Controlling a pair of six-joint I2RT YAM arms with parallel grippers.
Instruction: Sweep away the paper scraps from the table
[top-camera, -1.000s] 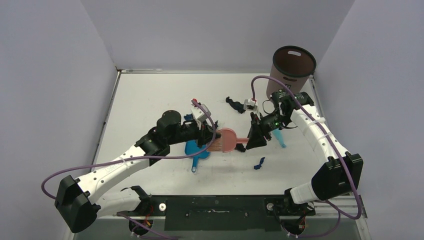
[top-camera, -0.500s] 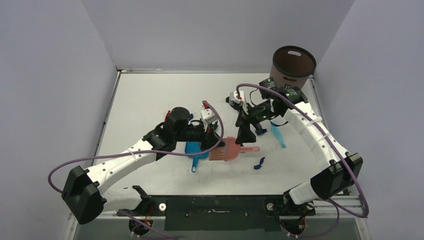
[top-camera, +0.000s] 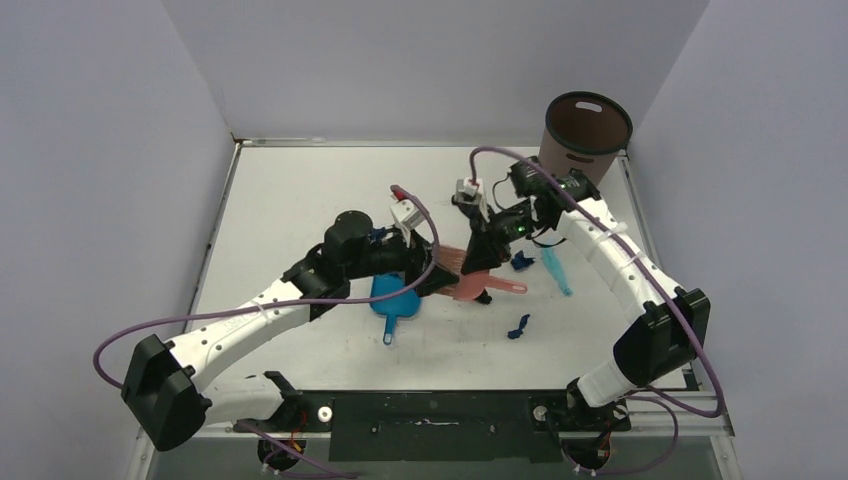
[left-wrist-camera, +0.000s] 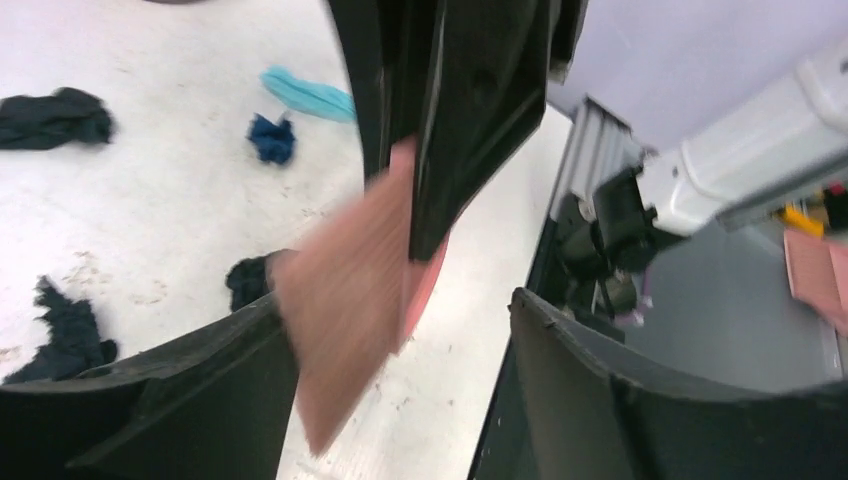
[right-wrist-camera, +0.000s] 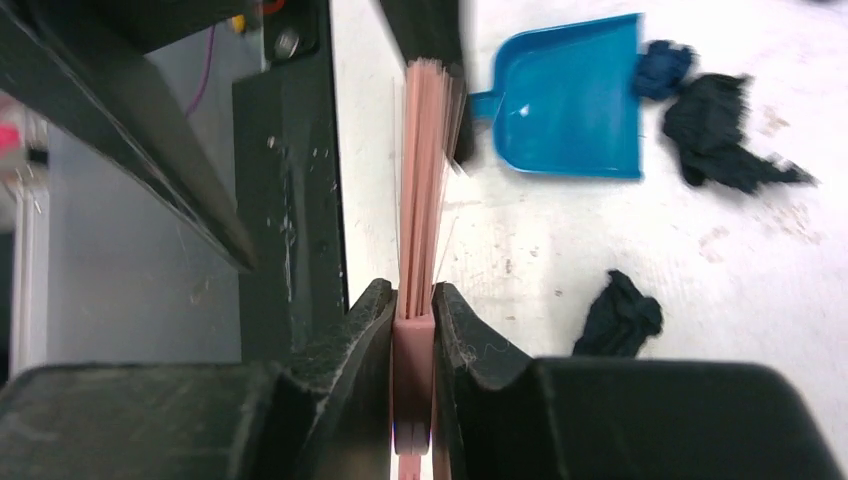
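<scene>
One brush (right-wrist-camera: 425, 150) in right gripper (right-wrist-camera: 410, 297) — one dustpan (right-wrist-camera: 575, 100), one light-blue scrap (top-camera: 555, 270).

— What do we have around us?
— Plain grey-lilac walls (top-camera: 420, 60) on three sides, evenly lit, with no strong shadows.
— And below?
— We see the white table (top-camera: 290, 190), with thin metal edging (top-camera: 350, 142) where it meets the far wall.
</scene>
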